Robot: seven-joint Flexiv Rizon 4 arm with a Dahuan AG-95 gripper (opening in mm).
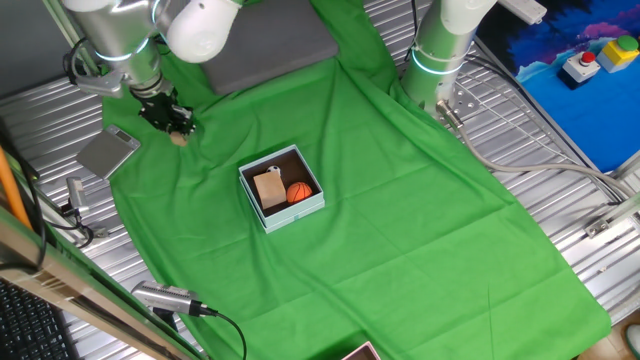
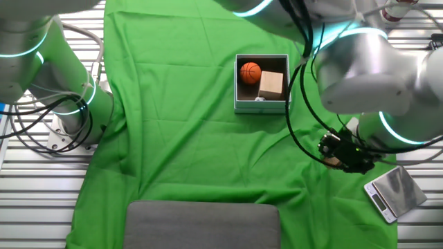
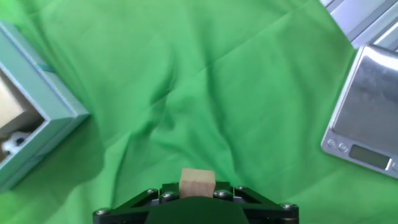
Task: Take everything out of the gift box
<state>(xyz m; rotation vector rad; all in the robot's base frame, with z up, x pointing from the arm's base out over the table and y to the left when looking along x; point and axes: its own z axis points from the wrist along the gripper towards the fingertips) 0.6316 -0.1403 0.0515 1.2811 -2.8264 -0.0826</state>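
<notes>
The gift box (image 1: 262, 220) stands on the green cloth, pale blue outside and dark inside. It holds an orange basketball (image 1: 299, 192) and a tan wooden block (image 1: 268, 187). The hand view shows a corner of the box (image 3: 43, 93) with part of a black-and-white ball (image 3: 12, 144) inside. My gripper (image 1: 172, 122) hangs left of the box, near the cloth's edge, shut on a second small tan wooden block (image 3: 197, 183). In the other fixed view the gripper (image 2: 342, 155) sits to the right of the box (image 2: 261, 105).
A silver scale (image 1: 108, 152) lies just left of the gripper, also seen in the hand view at the right as the scale (image 3: 367, 118). A grey pad (image 1: 270, 45) lies at the back. A second arm's base (image 1: 440, 50) stands at the back right.
</notes>
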